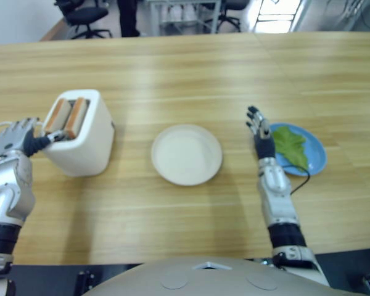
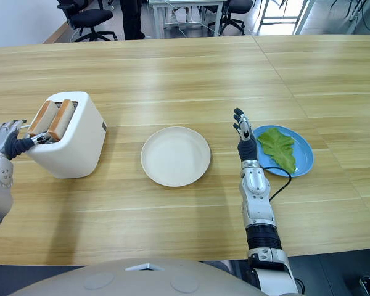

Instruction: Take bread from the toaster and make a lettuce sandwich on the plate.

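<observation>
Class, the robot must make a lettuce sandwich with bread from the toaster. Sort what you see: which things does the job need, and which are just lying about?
Needed for the job:
toaster
bread, two slices in its slots
plate, cream, bare
lettuce
blue plate under the lettuce

Just there:
chairs behind the table

On the desk (image 2: pixel 172 74), a toaster (image 2: pixel 71 145) is set at the left, with two bread slices (image 2: pixel 52 119) stood in its slots. A plate (image 2: pixel 176 156) is placed at the middle. Further right, a lettuce leaf (image 2: pixel 277 147) is laid on a second plate (image 2: pixel 305 161). The left robot hand (image 1: pixel 15 137) is held at the toaster's left edge, and the right robot hand (image 2: pixel 243 132) between the two plates.
</observation>
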